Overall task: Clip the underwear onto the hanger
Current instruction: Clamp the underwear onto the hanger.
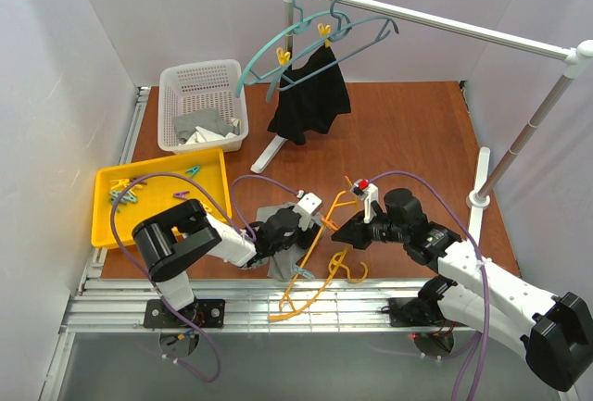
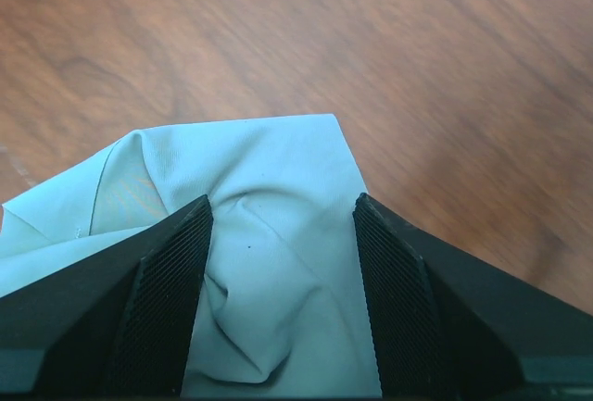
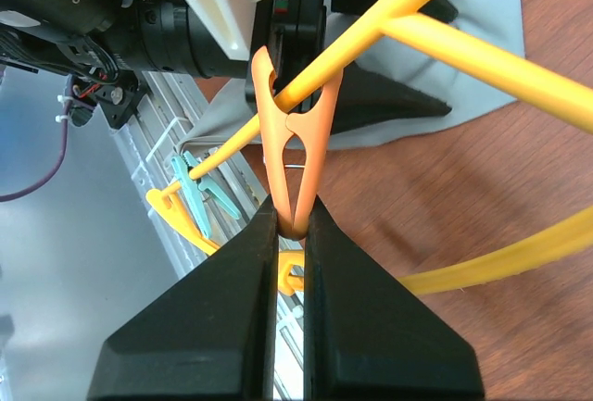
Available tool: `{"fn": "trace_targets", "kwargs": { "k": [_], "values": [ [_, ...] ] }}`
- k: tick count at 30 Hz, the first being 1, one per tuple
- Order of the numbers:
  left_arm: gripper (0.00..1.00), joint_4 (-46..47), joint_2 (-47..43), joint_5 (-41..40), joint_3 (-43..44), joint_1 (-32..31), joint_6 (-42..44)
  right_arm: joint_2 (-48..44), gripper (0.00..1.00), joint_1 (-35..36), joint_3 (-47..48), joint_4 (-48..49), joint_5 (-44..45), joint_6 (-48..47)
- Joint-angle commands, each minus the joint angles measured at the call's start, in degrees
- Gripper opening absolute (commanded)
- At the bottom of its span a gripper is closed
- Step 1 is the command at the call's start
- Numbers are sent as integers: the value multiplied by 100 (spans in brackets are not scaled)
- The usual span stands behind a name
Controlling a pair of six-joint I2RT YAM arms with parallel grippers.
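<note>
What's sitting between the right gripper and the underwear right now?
Right wrist view: an orange clothespin, pinched in the right gripper, straddles the bar of the yellow hanger; the grey underwear lies beyond it.

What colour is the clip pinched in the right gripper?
The clip is orange, redder than the yellow hanger; clearest in the right wrist view.

White basket (image 1: pixel 199 105), yellow tray (image 1: pixel 104 218) of clips (image 1: pixel 125 194), black garment (image 1: pixel 310 100) hanging

My right gripper (image 3: pixel 292 223) pinched the orange clip (image 3: pixel 295 132) by its tail, its fork straddling the yellow hanger (image 3: pixel 482 58) over the underwear (image 3: pixel 486 12).
</note>
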Motion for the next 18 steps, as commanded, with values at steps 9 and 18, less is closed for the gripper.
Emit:
{"fn": "trace_targets", "kwargs": {
  "k": [9, 18],
  "values": [
    [34, -492, 376, -1026, 1, -73, 383, 33, 1, 11, 78, 287, -127, -52],
    [3, -809, 623, -1613, 203, -310, 348, 77, 1, 2, 78, 322, -136, -69]
  ]
}}
